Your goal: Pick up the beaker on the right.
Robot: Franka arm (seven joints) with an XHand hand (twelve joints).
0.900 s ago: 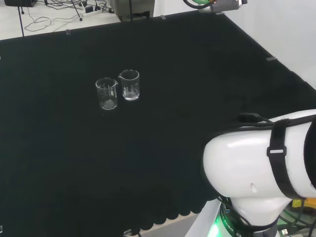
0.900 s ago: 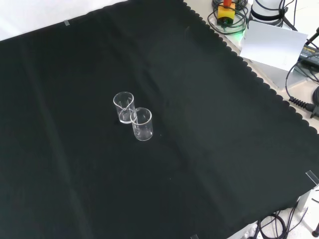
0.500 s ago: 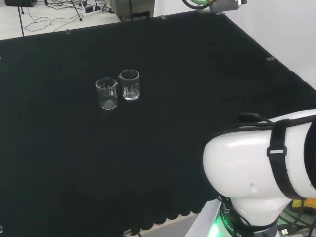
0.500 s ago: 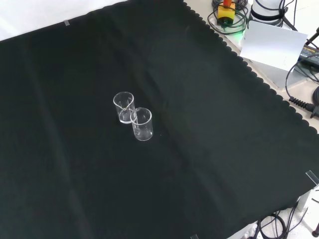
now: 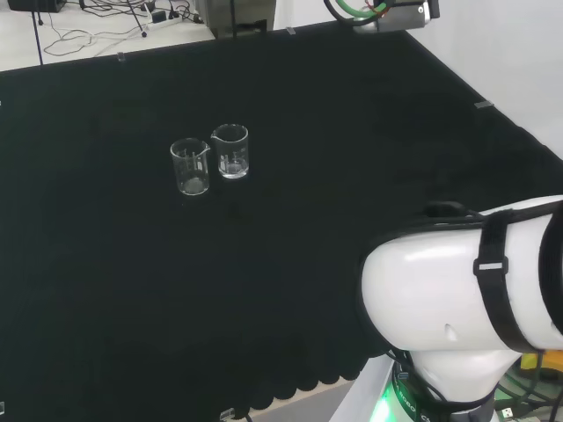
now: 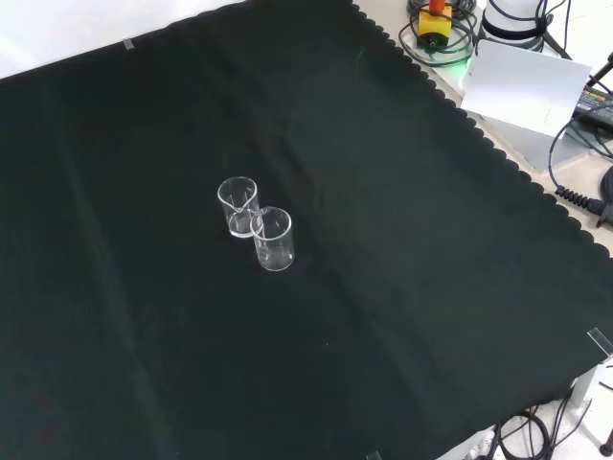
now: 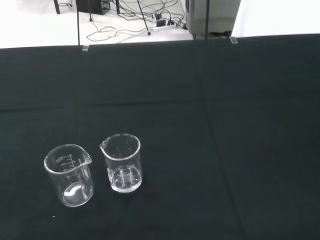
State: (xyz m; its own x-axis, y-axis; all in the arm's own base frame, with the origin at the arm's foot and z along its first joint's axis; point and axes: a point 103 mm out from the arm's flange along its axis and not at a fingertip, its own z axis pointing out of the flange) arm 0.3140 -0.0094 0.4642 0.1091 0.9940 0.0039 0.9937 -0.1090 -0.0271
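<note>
Black cloth [image 6: 431, 287] carries two clear beakers; in the head view the right beaker [image 5: 231, 151], holding a little clear liquid, stands just beside the left beaker [image 5: 190, 166]; I cannot tell the hand's finger state.

A black cloth [image 6: 402, 287] with a scalloped edge covers the desk. Beyond it, cables [image 5: 97, 22] trail over the pale floor, and a white card [image 6: 522, 86] stands propped.

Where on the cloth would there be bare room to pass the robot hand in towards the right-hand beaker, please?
In the head view, the black cloth lies bare to the right of the right-hand beaker, as far as the cloth's edge, and nearer the camera too. The crowded side is its left: the other beaker stands close beside it, with hardly a gap.
</note>
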